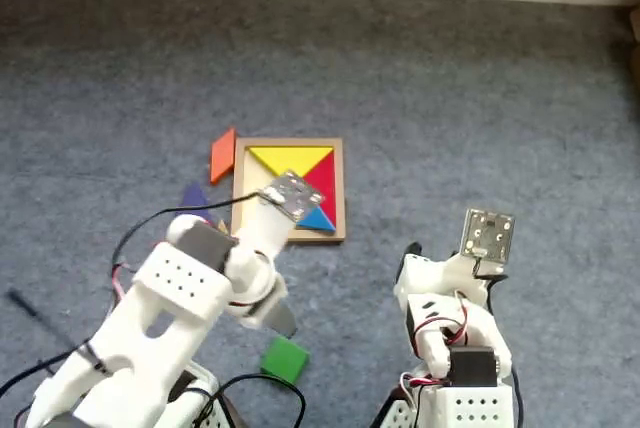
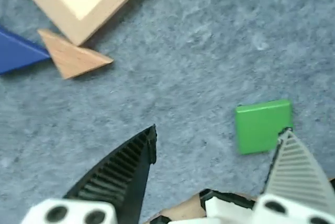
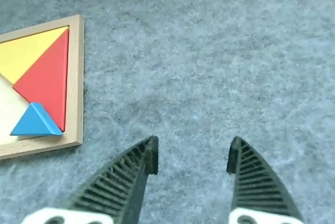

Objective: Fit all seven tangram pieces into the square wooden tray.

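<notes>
Tray (image 1: pixel 290 142): square wooden frame on grey carpet (image 1: pixel 480 78), holding 3 pieces: yellow triangle (image 1: pixel 290 158), red triangle (image 1: pixel 322 186), light blue triangle (image 1: pixel 318 218).
Orange piece (image 1: pixel 222 155): just outside tray, on left arm's side.
Dark blue piece (image 1: pixel 193 196): near tray, same side.
Wooden triangle (image 2: pixel 73 59): just beside a tray corner.
Green square (image 1: pixel 285 359): well apart from tray, toward the arms.
Left gripper (image 2: pixel 218 131): well apart from tray, fingers spread wide, gripping nothing, grey fingertip at green square's edge.
Right gripper (image 3: pixel 193 141): fingers apart, empty, over carpet beside tray.

The square wooden tray (image 1: pixel 339 188) lies on grey carpet (image 1: pixel 450 78), holding a yellow piece (image 1: pixel 290 156), a red piece (image 1: pixel 322 180) and a light blue piece (image 1: pixel 318 218). An orange piece (image 1: pixel 222 155) lies just beside its outer edge on the left arm's side, with a dark blue piece (image 1: pixel 193 195) near it. The left arm (image 1: pixel 190 278) overhangs the tray's near corner, a green square (image 1: pixel 285 359) lies by its base, and the right arm (image 1: pixel 450 318) stands well apart.
</notes>
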Available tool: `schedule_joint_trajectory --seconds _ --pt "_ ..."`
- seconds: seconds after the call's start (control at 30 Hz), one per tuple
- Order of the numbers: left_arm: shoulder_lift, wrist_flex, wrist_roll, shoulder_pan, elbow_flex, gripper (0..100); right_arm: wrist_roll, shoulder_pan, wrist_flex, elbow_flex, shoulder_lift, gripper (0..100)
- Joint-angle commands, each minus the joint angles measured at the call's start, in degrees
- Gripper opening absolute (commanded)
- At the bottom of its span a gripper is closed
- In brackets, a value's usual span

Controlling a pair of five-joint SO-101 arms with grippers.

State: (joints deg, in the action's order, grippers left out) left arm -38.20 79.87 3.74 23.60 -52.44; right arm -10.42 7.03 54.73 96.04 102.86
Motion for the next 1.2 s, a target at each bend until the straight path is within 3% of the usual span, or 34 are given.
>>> schedule_joint_trajectory --seconds 0.0,0.2,0.33,0.93,1.17 --pt "3.4 -3.5 -4.2 7.9 -0.5 35 -0.5 -0.7 0.3 7.3 -1.0 21.7" --pt "7.8 -5.5 -9.9 16.4 -1.3 35 -0.5 -0.7 0.3 7.3 -1.0 21.7" --pt "10.5 -6.0 -10.2 18.3 -1.4 35 -0.5 -0.7 1.6 7.3 -1.0 21.7" --pt "30.3 -10.9 -9.8 9.8 1.3 33 -0.5 -0.7 3.4 7.3 -0.5 21.7" --pt "30.3 -11.3 -7.9 9.9 1.7 12 -0.5 -0.7 3.4 7.3 -0.5 21.7"
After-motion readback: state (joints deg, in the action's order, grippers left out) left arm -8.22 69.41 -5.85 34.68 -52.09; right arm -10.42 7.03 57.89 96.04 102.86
